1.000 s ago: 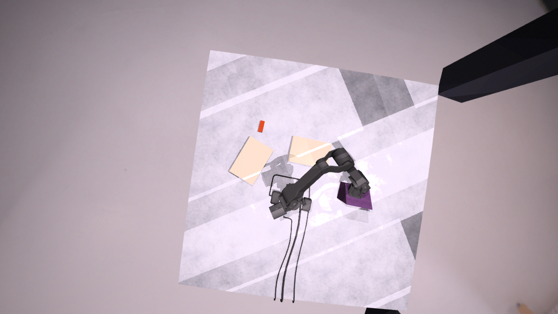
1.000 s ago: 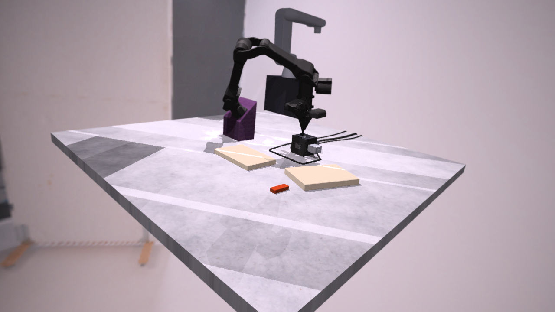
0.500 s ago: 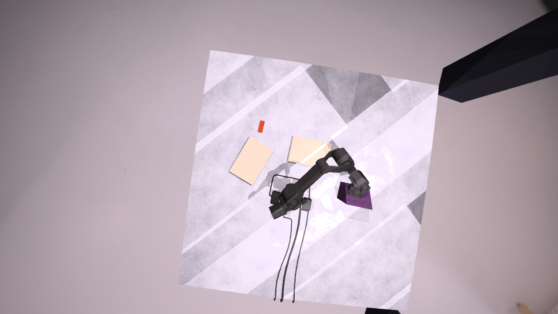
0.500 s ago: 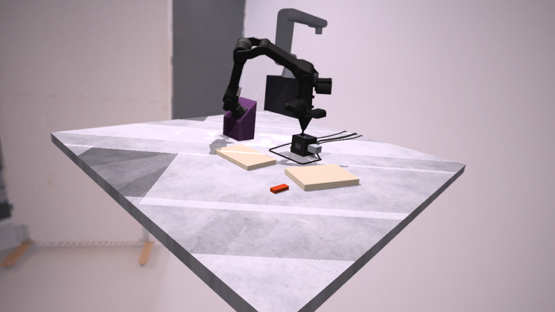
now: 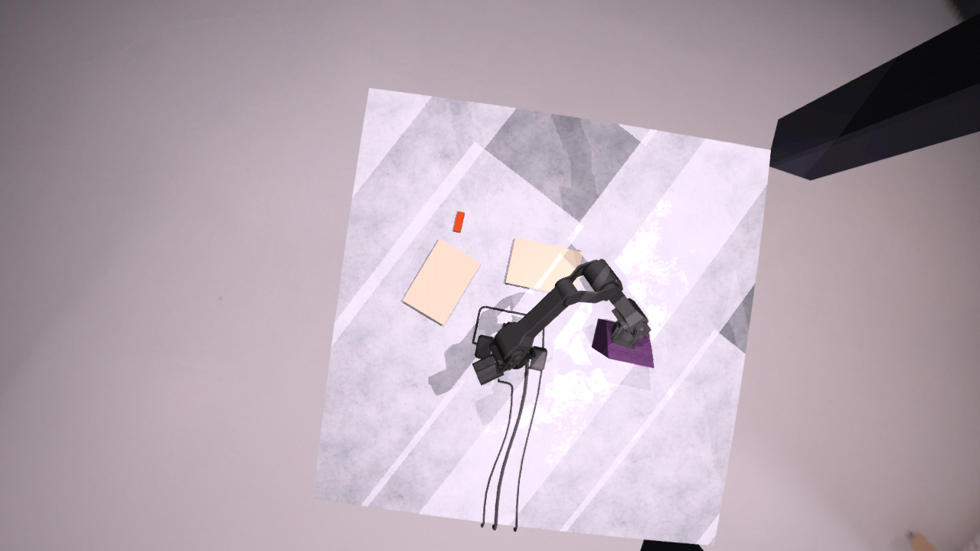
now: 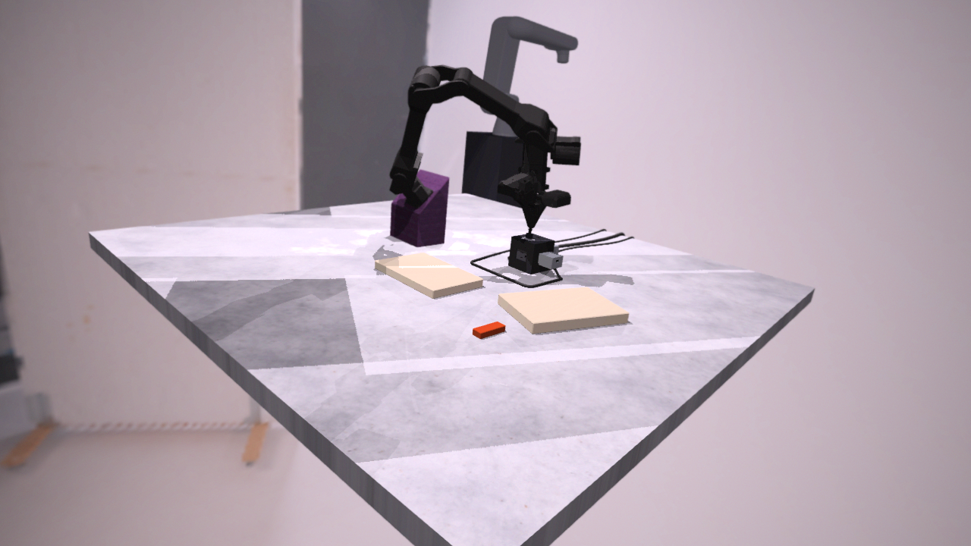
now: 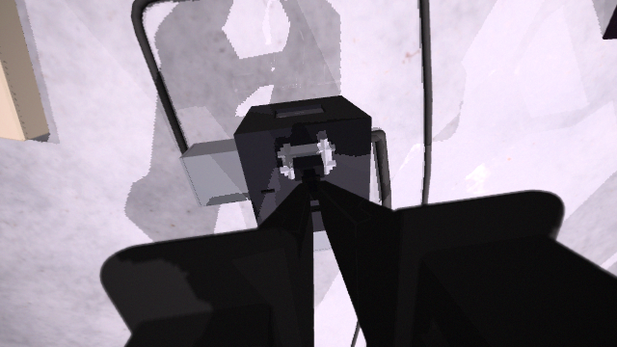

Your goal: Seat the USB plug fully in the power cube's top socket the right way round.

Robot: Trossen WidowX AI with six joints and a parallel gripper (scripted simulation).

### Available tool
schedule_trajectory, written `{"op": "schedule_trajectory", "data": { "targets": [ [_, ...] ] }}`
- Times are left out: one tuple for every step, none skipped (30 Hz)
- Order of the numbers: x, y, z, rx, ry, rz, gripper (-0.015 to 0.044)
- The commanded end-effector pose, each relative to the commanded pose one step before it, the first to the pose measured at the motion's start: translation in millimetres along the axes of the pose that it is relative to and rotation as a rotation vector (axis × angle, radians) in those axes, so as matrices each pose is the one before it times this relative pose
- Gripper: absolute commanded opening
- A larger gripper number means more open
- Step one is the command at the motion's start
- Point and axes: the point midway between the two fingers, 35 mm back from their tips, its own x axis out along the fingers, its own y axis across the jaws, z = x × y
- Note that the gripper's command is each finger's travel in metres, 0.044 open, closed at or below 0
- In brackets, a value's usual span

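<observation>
From the top view, the arm is seen folded out from its purple pedestal across the bench, with the wrist set over the power cube, which is hidden beneath it; three cables are led off toward the bench edge, and two tan boards and a small red block are left well apart from the work

In the exterior view, the claw is pointed straight down, its tips brought to a narrow point at the top of the power cube. A grey plug is seated in the cube's side face. The elbow is held high and the forearm sloped gently down, with the wrist bent to point straight down, so the approach is near vertical

In the wrist view, the claw is nearly closed and is judged to be pinched on the USB plug, a small dark body standing in the white-edged socket on the cube's top face. How deep the plug sits, and which way round it is, cannot be told. The task is judged to be mid-course: the plug is gripped, while seating it correctly, releasing and retreating are left to do
</observation>
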Motion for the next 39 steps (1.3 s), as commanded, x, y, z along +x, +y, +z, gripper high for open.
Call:
{"op": "schedule_trajectory", "data": {
  "targets": [
    [2.78,0.35,1.31,-0.0020,-0.00394,-0.00263,0.0000],
    [0.00,0.00,0.00,0.0000,0.00000,0.00000,0.0000],
    [0.00,0.00,0.00,0.0000,0.00000,0.00000,0.0000],
    [0.00,0.00,0.00,0.0000,0.00000,0.00000,0.0000],
    [0.00,0.00,0.00,0.0000,0.00000,0.00000,0.0000],
    [0.00,0.00,0.00,0.0000,0.00000,0.00000,0.0000],
    [0.00,0.00,0.00,0.0000,0.00000,0.00000,0.0000],
    [0.00,0.00,0.00,0.0000,0.00000,0.00000,0.0000],
    [0.00,0.00,0.00,0.0000,0.00000,0.00000,0.0000],
    [0.00,0.00,0.00,0.0000,0.00000,0.00000,0.0000],
    [0.00,0.00,0.00,0.0000,0.00000,0.00000,0.0000],
    [0.00,0.00,0.00,0.0000,0.00000,0.00000,0.0000],
    [0.00,0.00,0.00,0.0000,0.00000,0.00000,0.0000],
    [0.00,0.00,0.00,0.0000,0.00000,0.00000,0.0000],
    [0.00,0.00,0.00,0.0000,0.00000,0.00000,0.0000],
    [0.00,0.00,0.00,0.0000,0.00000,0.00000,0.0000],
    [0.00,0.00,0.00,0.0000,0.00000,0.00000,0.0000],
    [0.00,0.00,0.00,0.0000,0.00000,0.00000,0.0000],
    [0.00,0.00,0.00,0.0000,0.00000,0.00000,0.0000],
    [0.00,0.00,0.00,0.0000,0.00000,0.00000,0.0000],
    [0.00,0.00,0.00,0.0000,0.00000,0.00000,0.0000],
    [0.00,0.00,0.00,0.0000,0.00000,0.00000,0.0000],
    [0.00,0.00,0.00,0.0000,0.00000,0.00000,0.0000],
    [0.00,0.00,0.00,0.0000,0.00000,0.00000,0.0000],
    [0.00,0.00,0.00,0.0000,0.00000,0.00000,0.0000],
    [0.00,0.00,0.00,0.0000,0.00000,0.00000,0.0000],
    [0.00,0.00,0.00,0.0000,0.00000,0.00000,0.0000],
    [-2.86,-0.24,-1.87,0.0023,0.00572,0.00403,0.0026],
    [0.00,0.00,0.00,0.0000,0.00000,0.00000,0.0053],
    [0.00,0.00,0.00,0.0000,0.00000,0.00000,0.0079],
    [0.00,0.00,0.00,0.0000,0.00000,0.00000,0.0095],
    [0.00,0.00,0.00,0.0000,0.00000,0.00000,0.0095],
    [0.00,0.00,0.00,0.0000,0.00000,0.00000,0.0095],
    [0.00,0.00,0.00,0.0000,0.00000,0.00000,0.0095],
    [0.00,0.00,0.00,0.0000,0.00000,0.00000,0.0095],
    [0.00,0.00,0.00,0.0000,0.00000,0.00000,0.0095],
    [0.00,0.00,0.00,0.0000,0.00000,0.00000,0.0095],
    [0.00,0.00,0.00,0.0000,0.00000,0.00000,0.0095],
    [0.00,0.00,0.00,0.0000,0.00000,0.00000,0.0095]
  ]
}}
